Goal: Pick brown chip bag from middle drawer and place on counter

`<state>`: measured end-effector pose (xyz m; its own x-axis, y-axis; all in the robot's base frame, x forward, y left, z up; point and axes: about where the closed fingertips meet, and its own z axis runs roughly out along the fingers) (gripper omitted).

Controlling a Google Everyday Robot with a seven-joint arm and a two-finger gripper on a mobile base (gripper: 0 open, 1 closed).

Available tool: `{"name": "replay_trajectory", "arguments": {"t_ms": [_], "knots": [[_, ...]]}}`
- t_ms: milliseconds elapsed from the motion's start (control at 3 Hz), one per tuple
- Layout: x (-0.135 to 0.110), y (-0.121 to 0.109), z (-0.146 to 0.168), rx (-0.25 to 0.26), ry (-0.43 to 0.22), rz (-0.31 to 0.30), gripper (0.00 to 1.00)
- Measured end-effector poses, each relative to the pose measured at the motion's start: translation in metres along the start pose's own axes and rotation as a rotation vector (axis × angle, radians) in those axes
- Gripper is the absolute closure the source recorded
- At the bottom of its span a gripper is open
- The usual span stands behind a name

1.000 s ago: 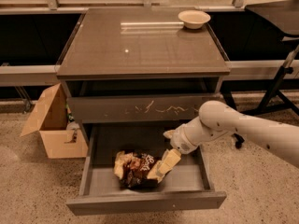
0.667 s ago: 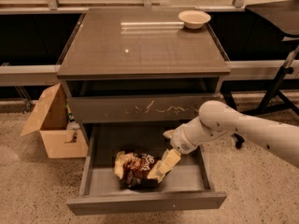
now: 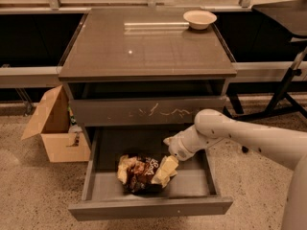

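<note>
The brown chip bag (image 3: pixel 136 172) lies crumpled on the grey floor of the open middle drawer (image 3: pixel 151 208), left of centre and near the front. My gripper (image 3: pixel 165 171) reaches down into the drawer from the right on the white arm (image 3: pixel 240 135). It rests against the bag's right end. The glossy counter (image 3: pixel 144 47) tops the cabinet above.
A pale bowl (image 3: pixel 200 18) stands at the counter's back right corner. The shut drawer front with pale scratches (image 3: pixel 148 111) is just above the arm. An open cardboard box (image 3: pixel 53 128) sits on the floor to the left. A black table with metal legs (image 3: pixel 283 87) stands to the right.
</note>
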<state>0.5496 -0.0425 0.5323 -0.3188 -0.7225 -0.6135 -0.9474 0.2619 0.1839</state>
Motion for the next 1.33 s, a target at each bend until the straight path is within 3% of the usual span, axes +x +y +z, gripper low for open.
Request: {"name": "replay_trajectory", "arguments": {"t_ms": [667,1333], "knots": [[0.011,-0.023,0.050,0.024,0.002,0.074,0.00],[0.014,-0.026,0.085,0.053,0.077,0.087,0.00]]}}
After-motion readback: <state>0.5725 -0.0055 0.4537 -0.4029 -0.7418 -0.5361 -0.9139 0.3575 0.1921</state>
